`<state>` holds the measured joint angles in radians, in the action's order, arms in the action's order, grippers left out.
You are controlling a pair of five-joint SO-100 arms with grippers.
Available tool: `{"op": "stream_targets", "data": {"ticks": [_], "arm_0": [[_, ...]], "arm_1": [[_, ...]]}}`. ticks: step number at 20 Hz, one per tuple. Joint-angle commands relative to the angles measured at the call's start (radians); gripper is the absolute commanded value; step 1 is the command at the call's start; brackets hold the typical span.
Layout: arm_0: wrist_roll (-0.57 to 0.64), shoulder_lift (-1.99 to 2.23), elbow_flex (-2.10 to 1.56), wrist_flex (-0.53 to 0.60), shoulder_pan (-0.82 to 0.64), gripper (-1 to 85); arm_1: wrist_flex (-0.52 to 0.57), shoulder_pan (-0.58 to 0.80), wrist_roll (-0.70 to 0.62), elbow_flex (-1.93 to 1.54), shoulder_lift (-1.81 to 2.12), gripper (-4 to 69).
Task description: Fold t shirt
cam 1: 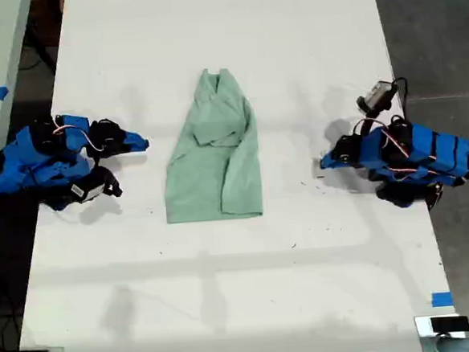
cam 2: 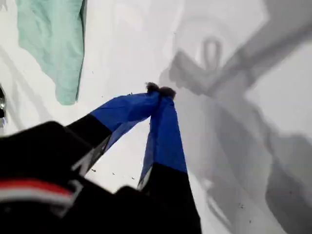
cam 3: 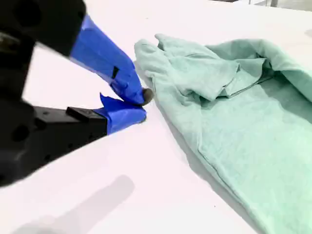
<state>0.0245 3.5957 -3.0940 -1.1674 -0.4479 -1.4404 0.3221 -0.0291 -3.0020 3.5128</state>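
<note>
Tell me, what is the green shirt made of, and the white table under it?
The t shirt looks like soft knit cloth, maybe cotton: matte, wrinkled, lying in limp folds with a stitched hem. The table looks like a smooth, hard white board, possibly laminate or painted; it shows crisp shadows and only faint sheen. The pictures alone cannot settle the exact material.

Pale mint-green t shirt [cam 1: 214, 157], plain with no print, white table [cam 1: 226, 289], blue-and-black first gripper [cam 2: 160, 91] with dark, perhaps grey, tips, second gripper [cam 3: 142, 105] likewise blue and black, blue tape marker [cam 1: 442, 299] at the exterior view's right near edge
</note>
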Motion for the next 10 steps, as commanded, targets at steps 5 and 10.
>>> {"op": "stream_targets", "data": {"ticks": [5,10], "arm_0": [[-0.035,0.006,0.011,0.011,0.1,-0.2],[-0.083,0.006,0.023,0.0,0.141,-0.2]], "arm_1": [[-0.023,0.002,-0.04,0.017,-0.003,-0.8],[-0.021,0.017,-0.044,0.017,-0.003,-0.8]]}}
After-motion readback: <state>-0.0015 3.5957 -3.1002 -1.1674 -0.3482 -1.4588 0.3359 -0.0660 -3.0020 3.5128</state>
